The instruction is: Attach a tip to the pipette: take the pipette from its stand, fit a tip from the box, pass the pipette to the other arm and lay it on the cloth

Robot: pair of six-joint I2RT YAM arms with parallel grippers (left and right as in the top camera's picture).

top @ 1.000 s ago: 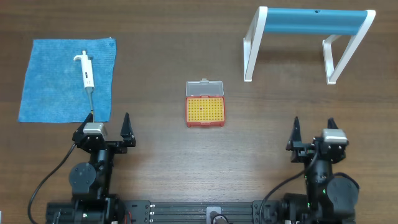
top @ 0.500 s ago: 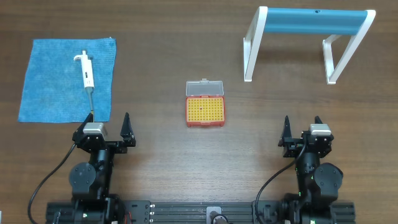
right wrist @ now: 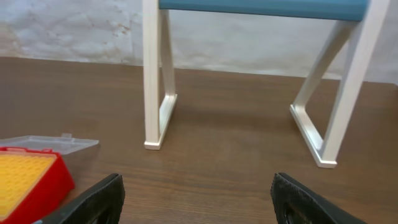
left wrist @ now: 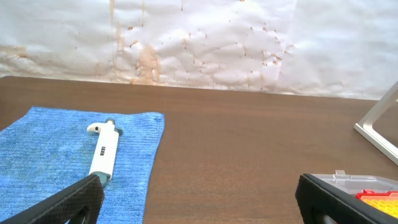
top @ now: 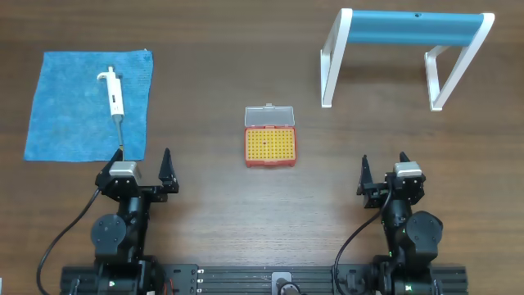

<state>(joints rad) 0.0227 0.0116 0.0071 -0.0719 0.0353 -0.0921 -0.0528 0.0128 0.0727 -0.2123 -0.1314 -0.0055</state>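
Pipette point(top: 113, 97) lies on the blue cloth point(top: 57, 115), tip end just beside the left gripper point(top: 137, 161). It and the right gripper point(top: 383, 161) hold their fingers apart, empty. A left-arm swing could snag the cloth and roll the pipette.

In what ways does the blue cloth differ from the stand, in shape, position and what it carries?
The cloth lies flat at the left arm's side; the stand rises upright at the right arm's side. The cloth is soft and all blue; the stand is a rigid frame with white legs and a blue bar. The pipette lies on the cloth, not on the stand. Both show blue.
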